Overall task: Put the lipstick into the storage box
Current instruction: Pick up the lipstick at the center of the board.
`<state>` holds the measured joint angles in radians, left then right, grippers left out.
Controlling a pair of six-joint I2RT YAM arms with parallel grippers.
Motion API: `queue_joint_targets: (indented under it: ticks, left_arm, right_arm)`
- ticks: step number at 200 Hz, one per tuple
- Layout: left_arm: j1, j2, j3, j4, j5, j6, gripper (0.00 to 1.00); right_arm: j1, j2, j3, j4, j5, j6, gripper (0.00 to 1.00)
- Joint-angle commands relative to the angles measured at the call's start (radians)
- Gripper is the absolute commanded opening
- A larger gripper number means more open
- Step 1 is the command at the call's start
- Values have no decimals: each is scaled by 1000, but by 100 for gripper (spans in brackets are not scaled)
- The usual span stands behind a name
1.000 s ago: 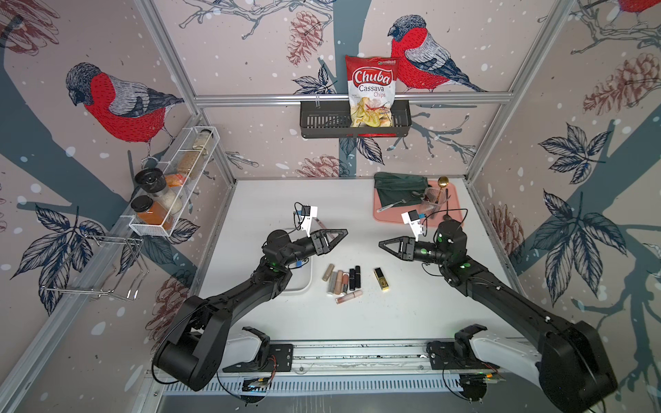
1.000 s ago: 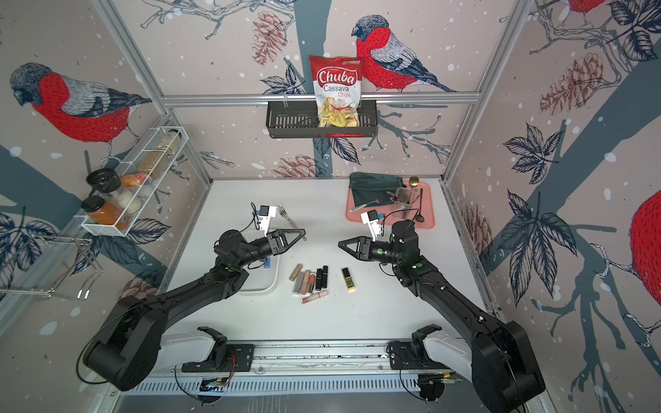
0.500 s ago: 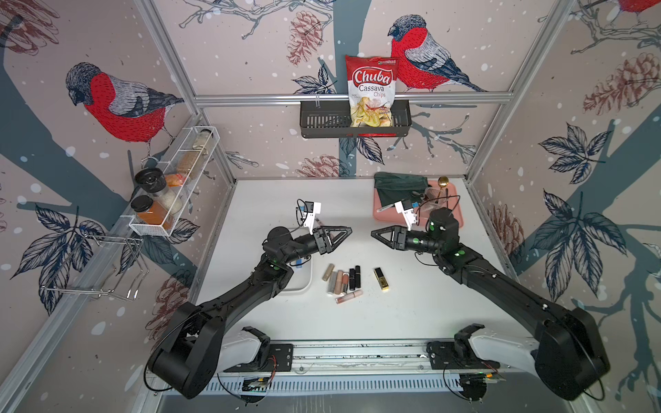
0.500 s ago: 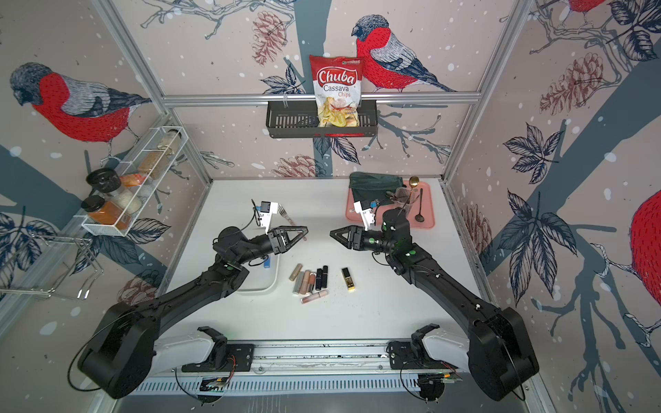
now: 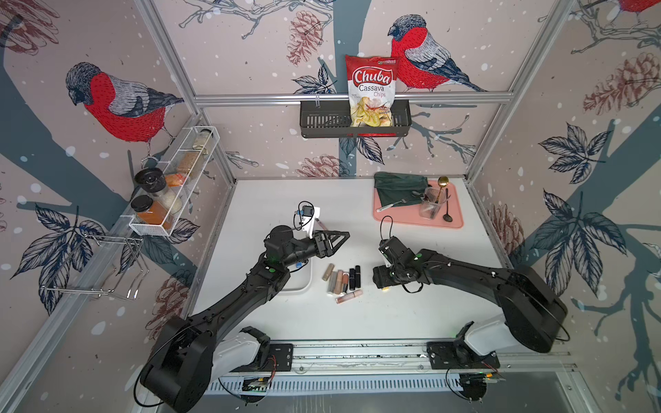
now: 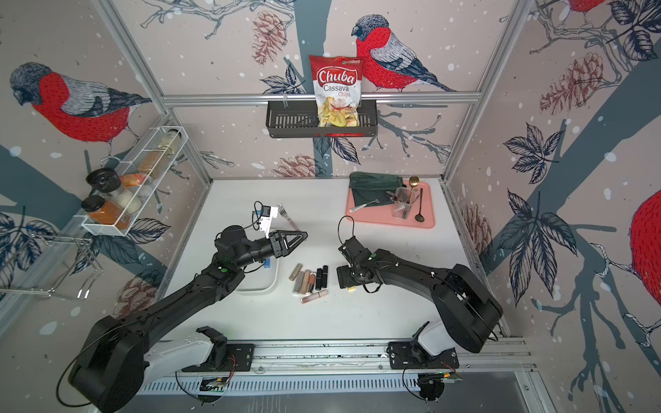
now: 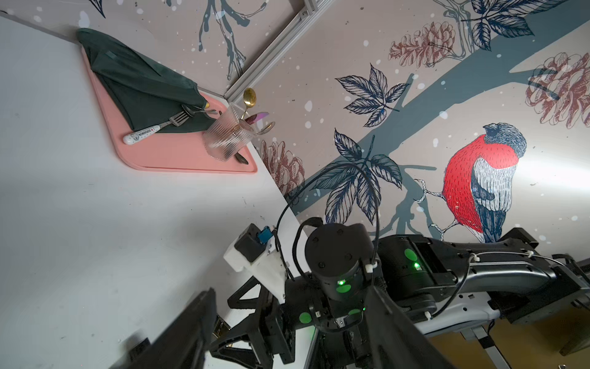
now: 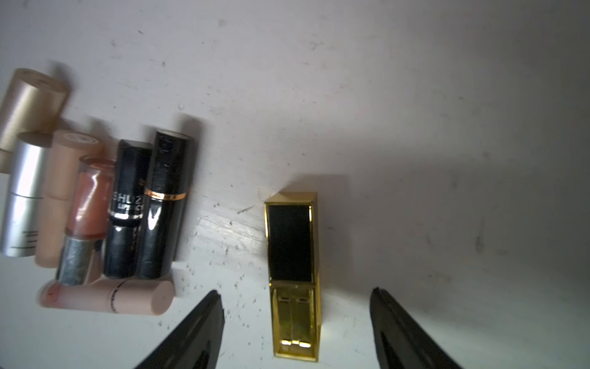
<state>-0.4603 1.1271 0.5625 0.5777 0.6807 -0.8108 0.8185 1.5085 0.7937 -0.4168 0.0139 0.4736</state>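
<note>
In both top views the left arm (image 5: 250, 296) covers most of the storage box (image 5: 304, 286); only one rounded corner shows. There the right end effector (image 8: 296, 290) is hidden beneath its own wrist, and only a yellow sliver of the gold lipstick (image 5: 385, 289) shows. In the right wrist view its fingers (image 8: 198, 332) run off the picture's edge, as does a silver tube (image 8: 22, 198).

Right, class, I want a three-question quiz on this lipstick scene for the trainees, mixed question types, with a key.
1. True or false: the right gripper has its jaws open on either side of the gold lipstick.
2. Where does the chips bag stand? A) in the black wall basket B) on the pink tray C) in the wire rack
3. Fill in: the storage box lies partly hidden under the ___ arm.
Key: 1 true; 2 A; 3 left.
</note>
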Motion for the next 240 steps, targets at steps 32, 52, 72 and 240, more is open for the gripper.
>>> queue_joint_targets:
  ticks: [32,52,72,240]
  left_arm:
    - [35,-38,-26,-13,15,21,78]
    - [47,-46,-45,14,24,0,78]
    - [52,-50,-52,19,27,-5,78]
    - [48,-14,-84,390,117,-217,74]
  right_arm:
    - [33,55,2,-1,80,11,63]
    - [40,62,-2,14,70,8,52]
    - [42,58,-8,30,53,8,39]
    - [-344,-393,-239,1167,-1091,516,27]
